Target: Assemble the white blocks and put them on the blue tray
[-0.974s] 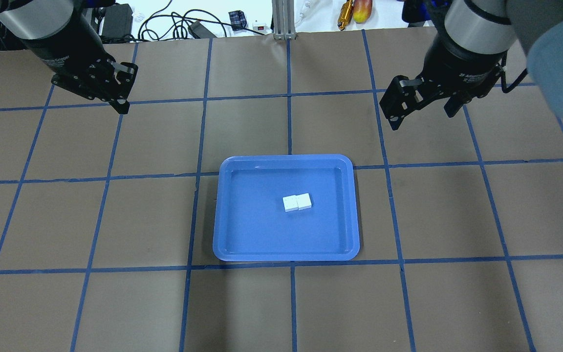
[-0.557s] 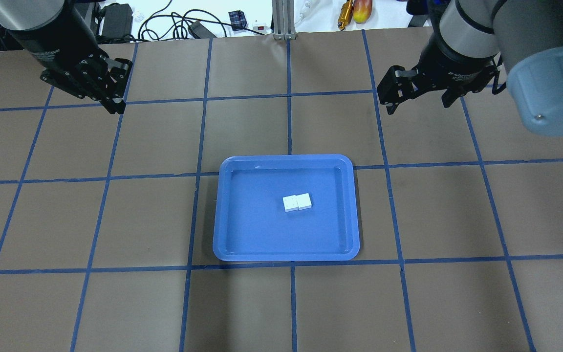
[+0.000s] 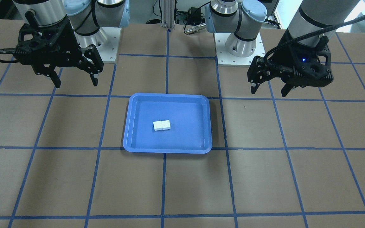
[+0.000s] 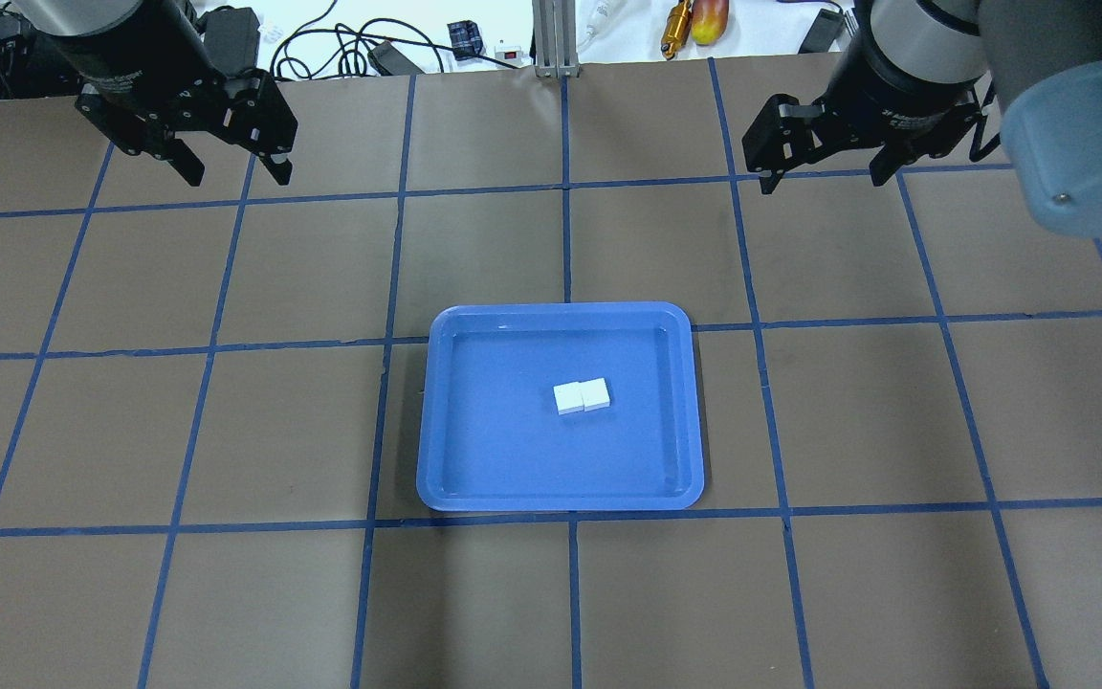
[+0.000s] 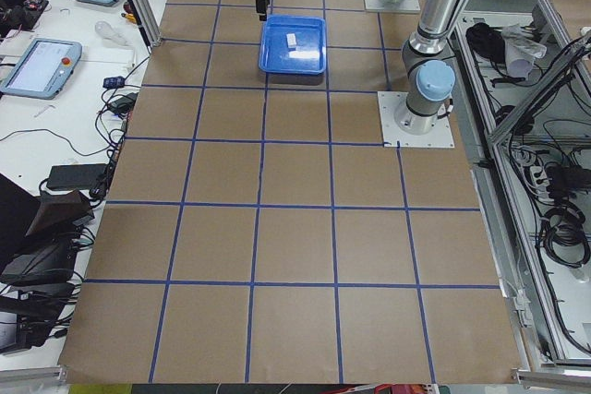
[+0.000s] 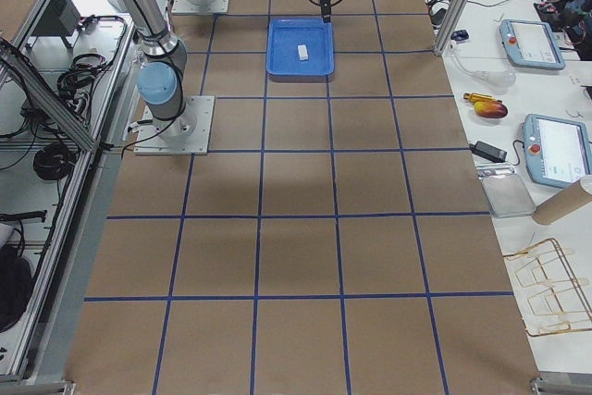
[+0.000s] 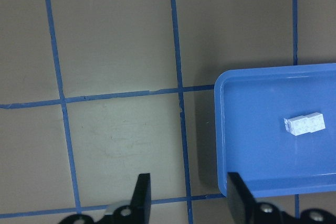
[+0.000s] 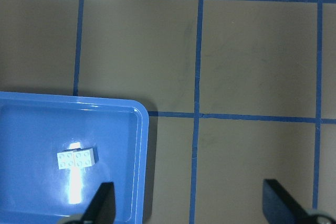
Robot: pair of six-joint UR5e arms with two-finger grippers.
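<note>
The white blocks lie joined as one short bar inside the blue tray, between the grippers and well apart from both. The left gripper and right gripper hang wide, empty (assembly and placing look done).

Left arm and right arm hover raised, jaws seemingly parted.

The blue tray filled the 3-to-5 o'clock part of the frame, cut off by the right edge. The white blocks lay joined inside it at 3 o'clock. At 6 o'clock the left gripper stood spread wide, empty, above the brown table and its blue tape lines.
</note>
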